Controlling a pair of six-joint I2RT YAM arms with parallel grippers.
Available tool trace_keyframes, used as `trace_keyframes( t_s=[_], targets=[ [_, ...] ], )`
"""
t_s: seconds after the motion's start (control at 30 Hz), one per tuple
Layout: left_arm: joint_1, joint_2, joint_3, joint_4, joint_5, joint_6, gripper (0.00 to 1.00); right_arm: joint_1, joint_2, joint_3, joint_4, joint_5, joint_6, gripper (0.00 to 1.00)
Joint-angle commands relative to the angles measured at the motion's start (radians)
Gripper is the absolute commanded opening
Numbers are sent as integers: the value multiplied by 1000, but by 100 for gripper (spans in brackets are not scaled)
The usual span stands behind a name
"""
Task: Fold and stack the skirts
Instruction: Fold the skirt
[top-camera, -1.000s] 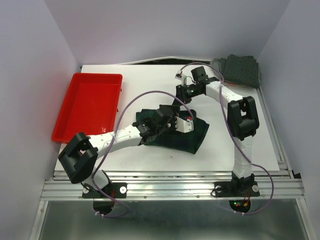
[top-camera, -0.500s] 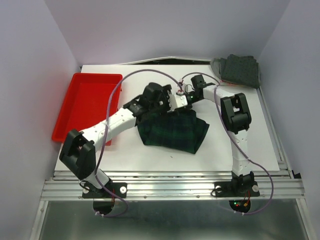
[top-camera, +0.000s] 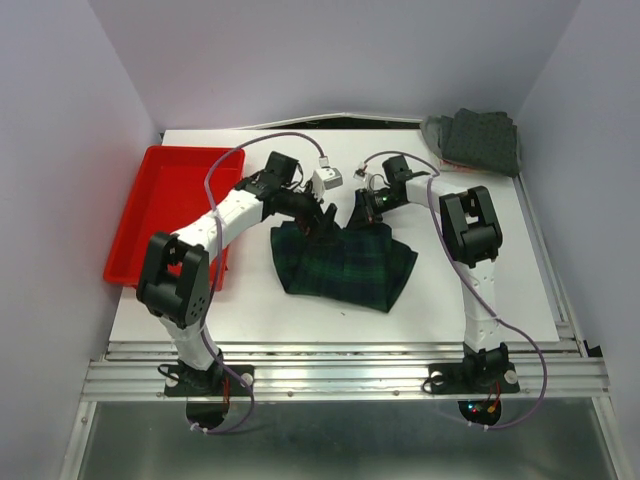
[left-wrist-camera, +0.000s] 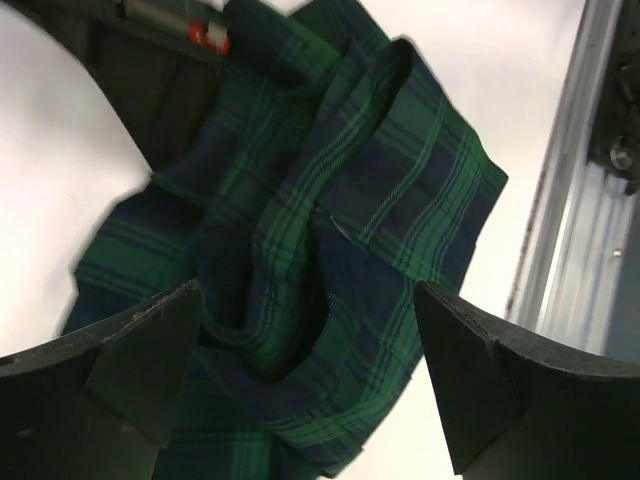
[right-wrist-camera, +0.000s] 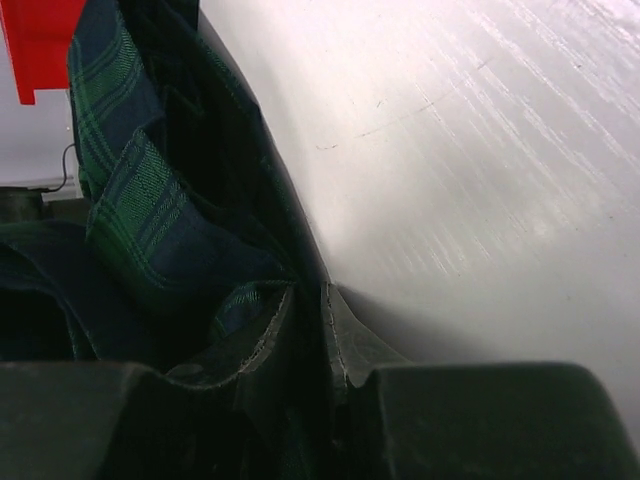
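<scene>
Currently the right gripper (right-wrist-camera: 310, 300) pinches the plaid skirt (top-camera: 345, 262).

overhead view looks down on the whole table (top-camera: 300, 320); both wrist views close on the plaid skirt (top-camera: 345, 265).

1. right gripper (right-wrist-camera: 305, 315): jaws nearly together, pinching a dark edge of the plaid skirt (right-wrist-camera: 130, 220).
2. Skirt bunches in loose folds left of the jaws and ahead of them.
3. Bare white table (right-wrist-camera: 450, 150) to the jaws' right.
4. red tray (right-wrist-camera: 40, 40) corner far ahead-left.
</scene>
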Motion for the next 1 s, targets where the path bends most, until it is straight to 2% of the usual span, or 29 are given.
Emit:
trace_keyframes(
  t_s=[0.0,0.37,0.6,0.7,0.8,0.97],
  targets=[
    [58,-2,-60,33,100,-151,99,4,1,-33,4,0,-22,22],
    [69,-21,-144,104,104,-179,99,4,5,-50,4,-23,-28,21],
    [105,-157,-222,175,-68,-240,99,4,3,-59,1,-20,-28,21],
    [111,-241,-270,201,-100,-268,99,4,-2,-62,2,-19,-26,21],
    [111,-254,-297,192,-91,-274,99,4,-6,-62,1,-15,-22,21],
    [111,-228,-343,201,1,-272,99,4,-12,-79,-2,-23,-25,21]
  ],
)
